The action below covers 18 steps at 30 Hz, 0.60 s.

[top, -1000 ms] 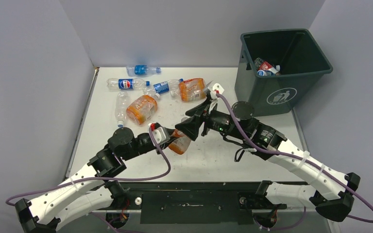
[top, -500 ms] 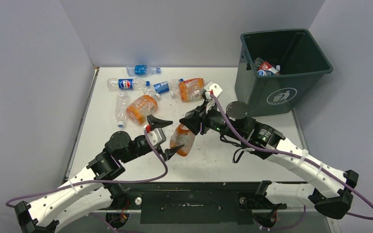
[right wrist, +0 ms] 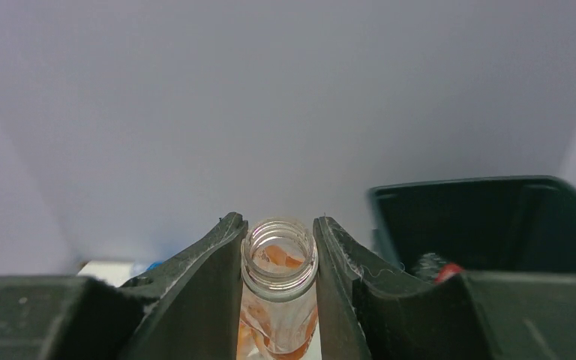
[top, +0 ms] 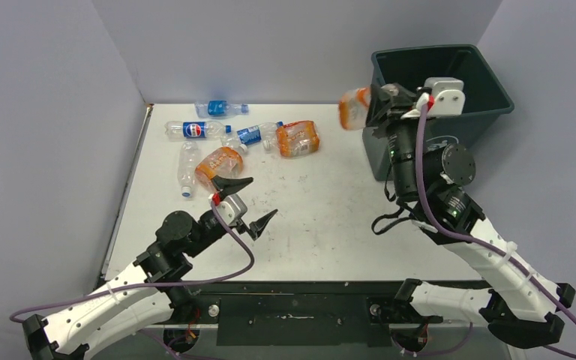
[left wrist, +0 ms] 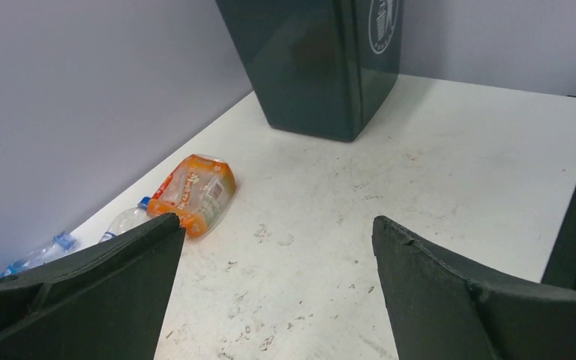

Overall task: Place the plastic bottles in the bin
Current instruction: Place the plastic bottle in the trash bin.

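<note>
orange bottle (top: 353,108) pinched at neck by right gripper (right wrist: 278,232), held just outside bin (top: 480,79) rim; left gripper (top: 262,196) splayed wide, nothing gripped.

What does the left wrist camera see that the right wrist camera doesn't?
Only the left wrist camera shows the left claw wide open and empty, an orange bottle lying on the table, clear bottles beside it, and the litter symbol on the bin. Only the right wrist camera shows the right claw squeezing the neck of a capless bottle, plus a peek inside the bin. Both show the dark bin and the grey wall.
</note>
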Available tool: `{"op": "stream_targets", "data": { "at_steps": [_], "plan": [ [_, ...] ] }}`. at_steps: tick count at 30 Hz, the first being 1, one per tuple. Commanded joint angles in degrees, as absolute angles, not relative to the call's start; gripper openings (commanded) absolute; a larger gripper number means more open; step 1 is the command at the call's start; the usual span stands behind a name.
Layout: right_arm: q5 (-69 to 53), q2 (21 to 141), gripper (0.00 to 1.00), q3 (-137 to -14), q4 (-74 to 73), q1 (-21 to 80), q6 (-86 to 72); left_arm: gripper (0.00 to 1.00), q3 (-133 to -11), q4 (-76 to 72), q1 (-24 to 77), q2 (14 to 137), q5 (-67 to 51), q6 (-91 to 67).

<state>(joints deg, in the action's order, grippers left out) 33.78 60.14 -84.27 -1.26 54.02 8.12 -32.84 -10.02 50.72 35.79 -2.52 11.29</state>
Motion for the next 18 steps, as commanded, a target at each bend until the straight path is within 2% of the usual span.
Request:
{"op": "stream_targets", "data": {
  "at_steps": [1, 7, 10, 13, 18],
  "plan": [
    [47.0, 61.6, 0.05, -81.3, 20.3, 45.3, 16.4, 0.96, -31.8, -16.0, 52.0, 34.1, 6.6, 12.8],
    [42.0, 67.4, 0.05, -83.0, 26.4, 24.5, 1.8, 0.96, -30.5, -18.3, 52.6, 32.9, 13.6, 13.7],
    [39.5, 70.3, 0.05, -79.4, 33.1, 14.9, -5.2, 0.96, -29.9, -19.0, 52.6, 33.6, 15.0, 13.5],
    [40.0, 74.4, 0.05, -80.0, 32.6, 6.2, -12.8, 0.96, -29.3, -19.7, 53.2, 34.5, 16.8, 14.3],
    [39.5, 79.7, 0.05, -80.0, 32.9, -1.5, -19.2, 0.96, -29.0, -19.7, 54.2, 34.9, 18.1, 15.6]
  ]
}}
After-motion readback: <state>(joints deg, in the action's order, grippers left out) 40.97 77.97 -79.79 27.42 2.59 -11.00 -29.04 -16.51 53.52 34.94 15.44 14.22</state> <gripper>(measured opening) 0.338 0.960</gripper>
